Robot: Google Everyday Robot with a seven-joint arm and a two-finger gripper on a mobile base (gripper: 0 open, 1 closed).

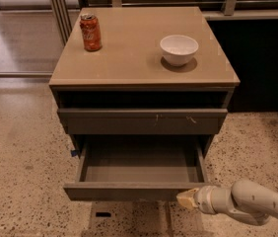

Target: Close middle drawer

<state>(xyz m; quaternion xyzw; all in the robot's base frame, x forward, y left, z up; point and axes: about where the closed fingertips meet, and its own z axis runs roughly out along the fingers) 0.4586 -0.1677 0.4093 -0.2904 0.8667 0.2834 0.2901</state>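
The middle drawer [139, 190] of the grey-brown cabinet stands pulled far out. Its smooth grey inside is empty and its plain flat front strip faces me. My gripper [187, 199] comes in from the lower right on a white arm. Its pale tip sits against the right end of the drawer's front strip, just below the top edge. Above it, the taller front with small pale scratches [142, 120] is pushed in.
A red soda can [90, 32] stands at the back left of the cabinet top [129, 58]. A white bowl [179, 49] stands at the front right. Speckled floor [20, 181] surrounds the cabinet. A dark wall panel [262, 63] is to the right.
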